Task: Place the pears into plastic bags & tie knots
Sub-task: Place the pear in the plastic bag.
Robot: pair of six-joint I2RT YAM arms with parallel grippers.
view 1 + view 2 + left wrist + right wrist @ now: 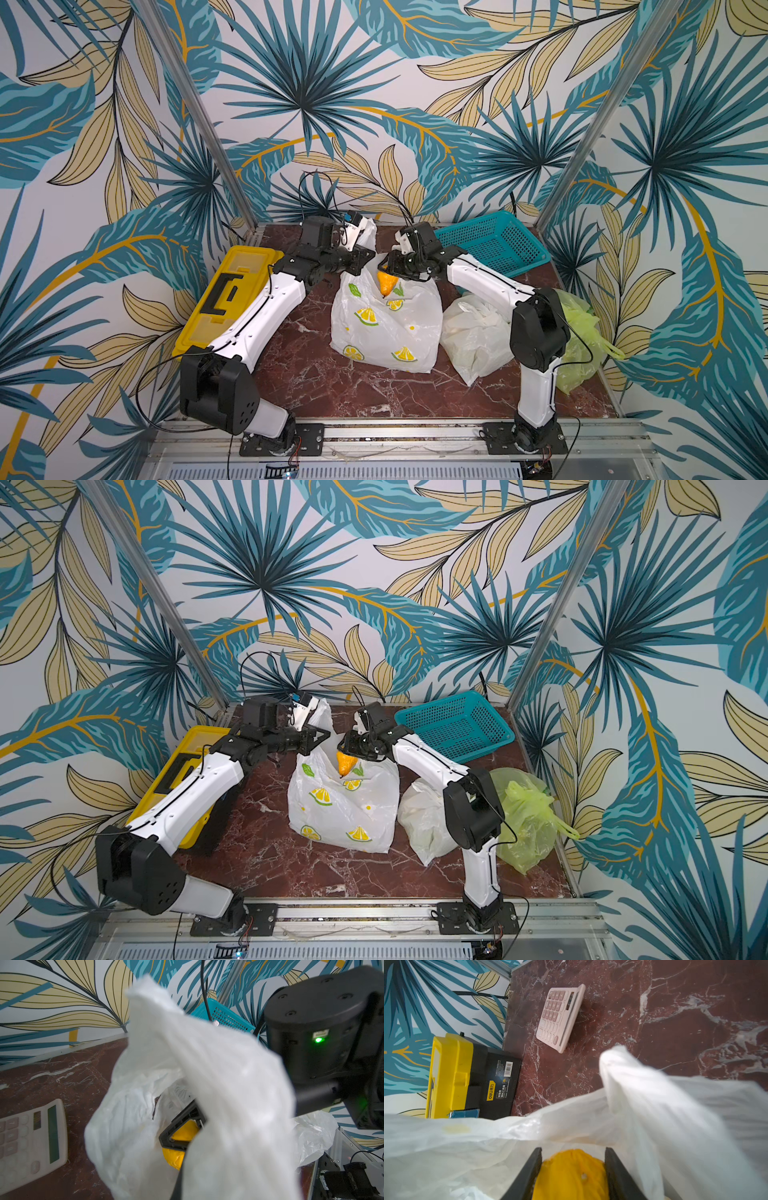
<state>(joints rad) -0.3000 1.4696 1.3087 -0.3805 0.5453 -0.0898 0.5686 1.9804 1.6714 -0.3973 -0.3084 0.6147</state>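
Lemon-print bag (386,328) stands midway on the red marble surface (332,390); at its mouth the right tool (389,269), half open, clamps an orange pear (385,284), left tool (370,257) pinched shut on the rim. Farther back — teal basket (494,243), leaf-patterned walls (374,83). Only wrist views show a pink calculator (560,1018).

Teal basket (494,243), yellow toolbox (450,1076), pink calculator (560,1018)

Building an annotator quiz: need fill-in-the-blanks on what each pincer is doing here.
1. The right pincer grips the orange pear at the mouth of the ___-print bag.
2. The left pincer is shut on that bag's ___.
3. The pink ___ lies on the table.
Missing words: lemon; handle; calculator.
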